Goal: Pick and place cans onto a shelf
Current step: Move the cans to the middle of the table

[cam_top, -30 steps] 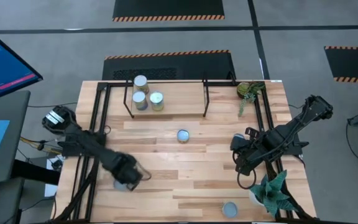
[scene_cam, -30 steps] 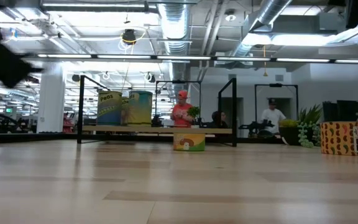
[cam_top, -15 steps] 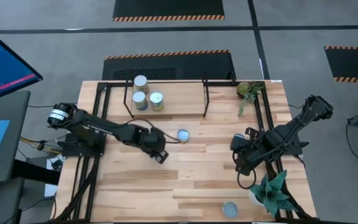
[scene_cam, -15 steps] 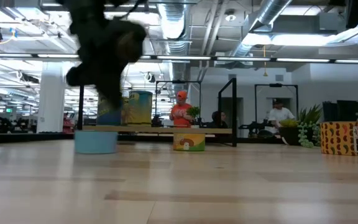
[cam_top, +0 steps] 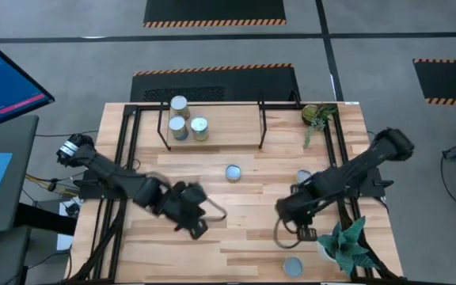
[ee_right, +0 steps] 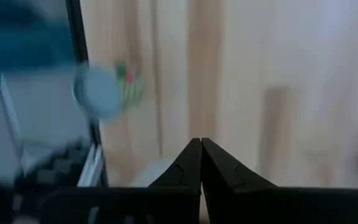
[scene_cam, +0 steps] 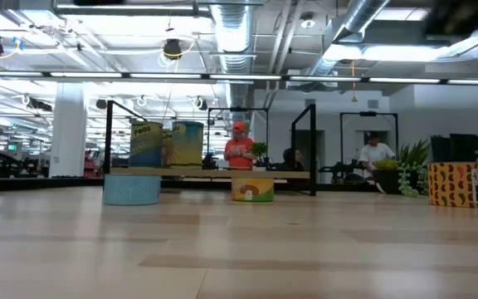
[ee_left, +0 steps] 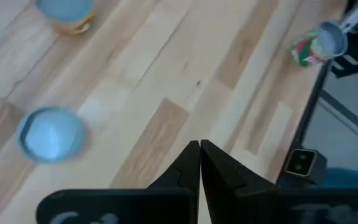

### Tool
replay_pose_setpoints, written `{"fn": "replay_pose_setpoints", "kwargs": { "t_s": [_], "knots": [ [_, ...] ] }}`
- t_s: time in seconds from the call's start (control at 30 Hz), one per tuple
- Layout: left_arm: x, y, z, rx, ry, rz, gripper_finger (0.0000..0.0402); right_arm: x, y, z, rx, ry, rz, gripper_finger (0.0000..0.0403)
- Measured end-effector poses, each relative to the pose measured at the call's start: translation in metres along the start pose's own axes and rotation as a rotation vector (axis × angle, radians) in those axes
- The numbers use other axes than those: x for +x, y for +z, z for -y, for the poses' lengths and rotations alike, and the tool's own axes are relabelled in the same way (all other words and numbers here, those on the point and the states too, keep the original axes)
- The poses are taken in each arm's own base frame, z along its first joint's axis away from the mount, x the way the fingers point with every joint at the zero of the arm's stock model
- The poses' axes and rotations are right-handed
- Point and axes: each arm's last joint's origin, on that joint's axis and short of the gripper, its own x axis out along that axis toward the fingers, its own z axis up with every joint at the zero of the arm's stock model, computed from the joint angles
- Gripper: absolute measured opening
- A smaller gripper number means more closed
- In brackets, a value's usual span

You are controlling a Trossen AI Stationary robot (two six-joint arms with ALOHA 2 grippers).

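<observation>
Three cans point(cam_top: 199, 127) stand on the left end of the shelf point(cam_top: 228, 119). An orange-labelled can point(cam_top: 233, 172) stands mid-table, and another can point(cam_top: 292, 266) stands at the near edge. A pale blue can point(scene_cam: 131, 189) stands left of centre, close beside my left fingers in the wrist view point(ee_left: 51, 134) but apart from them. The left arm hides it from above. My left gripper point(cam_top: 198, 225) hangs shut and empty above the near-left boards. My right gripper point(cam_top: 287, 218) is shut and empty, up over the near right. A pale round top point(cam_top: 303, 176) shows beside the right arm.
Potted plants stand at the far right point(cam_top: 321, 115) and near right point(cam_top: 345, 245). Black arm-mount frames run along the left side point(cam_top: 119, 182) and the right side point(cam_top: 340, 158). Bare boards lie between the two grippers. People stand in the room beyond the shelf point(scene_cam: 241, 154).
My left gripper swung from the near-left corner toward the table's middle, then back toward the near edge, rising and rolling, shut throughout. The pale blue can came into the low view and now stands still. My right gripper moved toward the table's left and near edge.
</observation>
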Motion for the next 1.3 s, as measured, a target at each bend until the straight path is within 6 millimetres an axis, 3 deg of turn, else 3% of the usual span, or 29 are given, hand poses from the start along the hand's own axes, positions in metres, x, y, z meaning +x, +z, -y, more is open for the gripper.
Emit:
{"fn": "replay_pose_setpoints", "kwargs": {
  "t_s": [0.17,0.4,0.57,0.8,0.93,1.07,1.3],
  "knots": [
    [-0.012,-0.033,0.012,-0.079,0.058,0.098,0.0000,0.045,0.017,-0.007,-0.024,0.050,-0.189,0.0023],
    [-0.026,-0.064,0.023,-0.130,0.044,0.197,0.0000,0.073,0.032,-0.040,-0.131,0.219,-0.234,0.0012],
    [-0.029,-0.070,0.025,-0.146,0.038,0.218,0.0000,0.097,0.036,-0.061,-0.194,0.277,-0.229,0.0014],
    [-0.029,-0.070,0.025,-0.135,0.040,0.217,0.0000,0.124,0.032,-0.070,-0.206,0.252,-0.292,0.0013],
    [-0.029,-0.070,0.025,-0.135,0.040,0.217,0.0000,0.136,0.035,-0.069,-0.209,0.234,-0.289,0.0014],
    [-0.029,-0.070,0.024,-0.134,0.042,0.217,0.0000,0.134,0.044,-0.059,-0.207,0.166,-0.237,0.0014],
    [-0.029,-0.070,0.024,-0.131,0.045,0.217,0.0000,0.113,0.073,-0.012,-0.160,0.032,-0.133,0.0014]
  ]
}}
